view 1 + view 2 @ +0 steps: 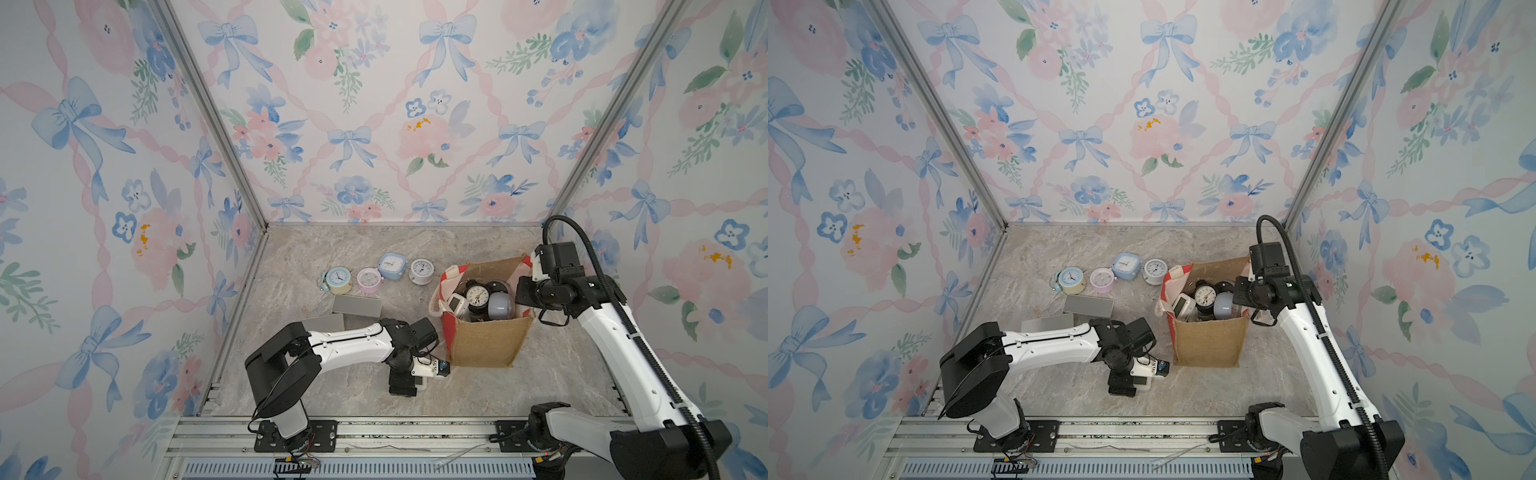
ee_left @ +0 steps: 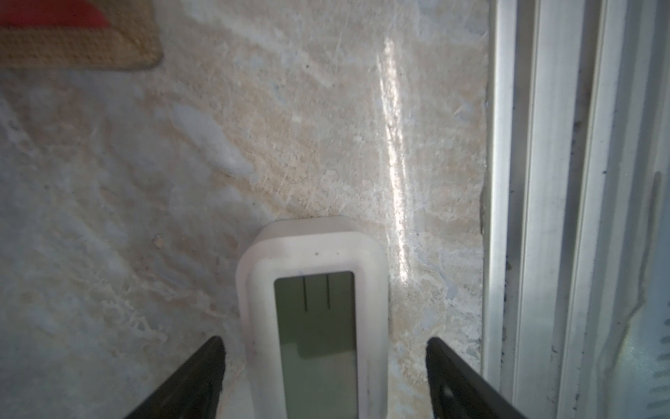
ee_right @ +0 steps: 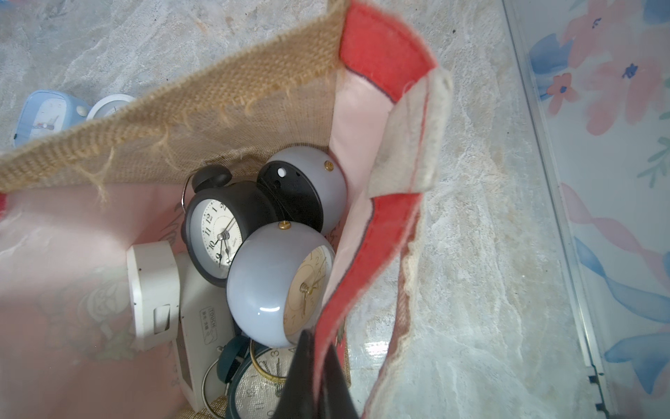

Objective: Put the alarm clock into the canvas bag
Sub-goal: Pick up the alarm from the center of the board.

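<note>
My left gripper (image 2: 324,341) is spread astride the white alarm clock (image 2: 313,308), which lies face up on the table (image 2: 181,145), long axis pointing straight ahead between the jaws. The canvas bag (image 1: 486,340) stands just beyond it. My right gripper (image 3: 318,342) pinches its red side rim.

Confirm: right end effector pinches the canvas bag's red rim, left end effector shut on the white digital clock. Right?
No. The left end effector is open, not shut: the left wrist view shows its fingers apart on either side of the white digital clock, with gaps. The rest holds: the right end effector pinches the canvas bag at its red rim.
</note>
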### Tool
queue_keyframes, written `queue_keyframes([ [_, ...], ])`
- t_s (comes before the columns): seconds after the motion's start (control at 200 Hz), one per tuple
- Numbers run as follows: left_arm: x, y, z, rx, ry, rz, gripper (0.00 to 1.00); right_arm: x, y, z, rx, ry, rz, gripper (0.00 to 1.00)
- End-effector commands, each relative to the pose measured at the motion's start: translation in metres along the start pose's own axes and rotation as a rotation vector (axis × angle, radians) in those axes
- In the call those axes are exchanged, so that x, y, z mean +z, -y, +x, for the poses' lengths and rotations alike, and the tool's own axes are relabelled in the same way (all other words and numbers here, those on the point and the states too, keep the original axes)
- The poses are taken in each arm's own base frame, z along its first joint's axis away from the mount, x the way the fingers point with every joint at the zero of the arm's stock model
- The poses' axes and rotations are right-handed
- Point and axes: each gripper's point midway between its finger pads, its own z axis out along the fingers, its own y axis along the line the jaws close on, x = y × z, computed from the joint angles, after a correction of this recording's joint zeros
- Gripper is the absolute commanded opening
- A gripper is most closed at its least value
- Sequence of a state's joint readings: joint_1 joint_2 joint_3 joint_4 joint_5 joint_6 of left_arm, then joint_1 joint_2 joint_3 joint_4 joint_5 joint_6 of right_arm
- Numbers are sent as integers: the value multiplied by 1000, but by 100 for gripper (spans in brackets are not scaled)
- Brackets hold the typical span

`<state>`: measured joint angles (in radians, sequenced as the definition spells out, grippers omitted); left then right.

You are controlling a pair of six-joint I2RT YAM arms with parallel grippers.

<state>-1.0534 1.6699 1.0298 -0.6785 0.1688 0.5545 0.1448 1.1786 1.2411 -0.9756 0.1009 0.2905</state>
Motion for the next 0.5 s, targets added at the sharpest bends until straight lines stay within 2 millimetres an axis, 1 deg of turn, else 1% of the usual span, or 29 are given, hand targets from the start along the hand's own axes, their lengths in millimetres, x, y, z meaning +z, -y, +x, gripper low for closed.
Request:
queue_keyframes([
  [0.0, 10, 4, 8, 0, -31, 37, 85, 3, -3, -6, -8, 20, -11, 1],
  [0.15, 19, 4, 13, -16, -56, 53, 81, 3, -3, -6, -9, 21, -11, 1],
  [0.275, 21, 2, 15, -19, -69, 51, 79, 4, -3, -5, -10, 18, -12, 1],
  [0.495, 25, -3, 19, -25, -89, 40, 69, 5, -4, -5, -13, 16, -12, 0],
])
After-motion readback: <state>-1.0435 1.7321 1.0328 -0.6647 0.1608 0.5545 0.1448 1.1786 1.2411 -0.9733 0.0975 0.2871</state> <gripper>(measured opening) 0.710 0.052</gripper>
